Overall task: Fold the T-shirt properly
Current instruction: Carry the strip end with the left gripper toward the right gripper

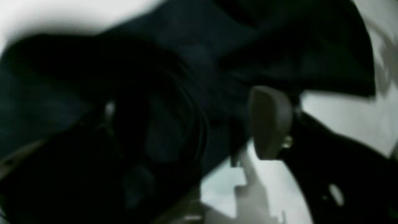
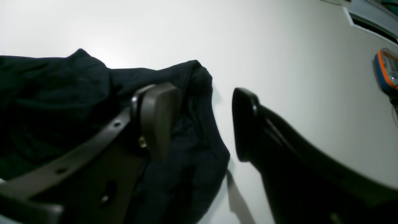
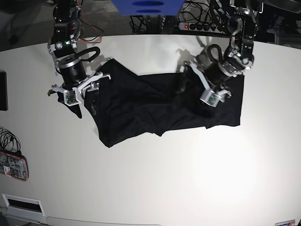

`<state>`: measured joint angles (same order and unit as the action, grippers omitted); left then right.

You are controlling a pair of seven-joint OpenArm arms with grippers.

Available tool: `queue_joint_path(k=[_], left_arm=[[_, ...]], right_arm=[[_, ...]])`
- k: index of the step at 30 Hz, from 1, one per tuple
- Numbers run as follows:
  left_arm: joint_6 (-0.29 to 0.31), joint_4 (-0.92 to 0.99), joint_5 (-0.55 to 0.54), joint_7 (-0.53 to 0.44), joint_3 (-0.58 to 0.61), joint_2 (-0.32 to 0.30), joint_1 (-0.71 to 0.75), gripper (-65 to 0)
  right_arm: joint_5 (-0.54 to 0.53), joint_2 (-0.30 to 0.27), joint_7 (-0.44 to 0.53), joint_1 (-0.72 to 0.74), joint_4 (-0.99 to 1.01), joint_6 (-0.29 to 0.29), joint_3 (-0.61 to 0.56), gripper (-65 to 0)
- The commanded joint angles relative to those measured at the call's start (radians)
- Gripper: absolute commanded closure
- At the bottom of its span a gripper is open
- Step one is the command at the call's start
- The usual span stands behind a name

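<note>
The black T-shirt (image 3: 160, 103) lies rumpled across the middle of the white table (image 3: 155, 183). My left gripper (image 3: 213, 98) is over its right part. In the left wrist view the shirt (image 1: 192, 53) bunches between the wide-apart fingers; the grey pad (image 1: 270, 124) shows, and the other finger is mostly hidden under cloth. My right gripper (image 3: 83, 104) is at the shirt's left edge. In the right wrist view it (image 2: 202, 121) is open and empty, with one pad (image 2: 158, 118) over the cloth (image 2: 62, 102) and the other over bare table.
An orange and blue device (image 2: 387, 70) lies at the table's edge, seen also in the base view (image 3: 12, 167) with cables. A blue object (image 3: 146, 6) and a power strip (image 3: 193, 26) sit beyond the far edge. A dark panel (image 3: 2, 89) is at the left edge.
</note>
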<state>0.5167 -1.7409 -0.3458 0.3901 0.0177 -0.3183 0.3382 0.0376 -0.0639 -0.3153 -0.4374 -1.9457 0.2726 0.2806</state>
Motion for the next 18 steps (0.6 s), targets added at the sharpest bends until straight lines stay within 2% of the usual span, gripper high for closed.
queue_joint_path(k=[1,5,8,11,14,16,18], left_arm=[[0.003,-0.017,-0.005,-0.024,0.012,0.000,-0.012,-53.6],[0.001,-0.015,0.011,-0.024,0.041,0.021,-0.040,-57.9],[0.001,-0.023,0.009,-0.024,0.043,0.025,-0.040,-58.1],[0.001,-0.047,0.007,-0.030,0.038,0.023,-0.032,-58.1],[0.001,-0.104,0.000,-0.043,-0.012,0.018,-0.003,-58.1],[0.003,-0.126,0.000,-0.107,-0.063,0.023,0.011,-58.1],[0.003,-0.126,0.004,-0.187,-0.112,0.020,0.020,-58.1]], right_arm=[[-0.008,-0.004,0.032,0.004,-0.019,0.000,0.003,-29.8],[-0.008,-0.004,0.032,0.004,-0.019,0.000,0.003,-29.8],[-0.009,-0.004,0.026,0.004,-0.019,0.000,0.007,-29.8],[-0.014,-0.004,0.018,0.004,-0.017,0.000,0.061,-29.8],[-0.015,-0.004,-0.063,0.009,-0.017,0.000,0.136,-29.8],[-0.032,-0.003,-0.134,0.010,-0.017,0.000,0.176,-29.8],[-0.107,-0.003,-0.187,0.025,-0.016,0.001,0.185,-29.9]])
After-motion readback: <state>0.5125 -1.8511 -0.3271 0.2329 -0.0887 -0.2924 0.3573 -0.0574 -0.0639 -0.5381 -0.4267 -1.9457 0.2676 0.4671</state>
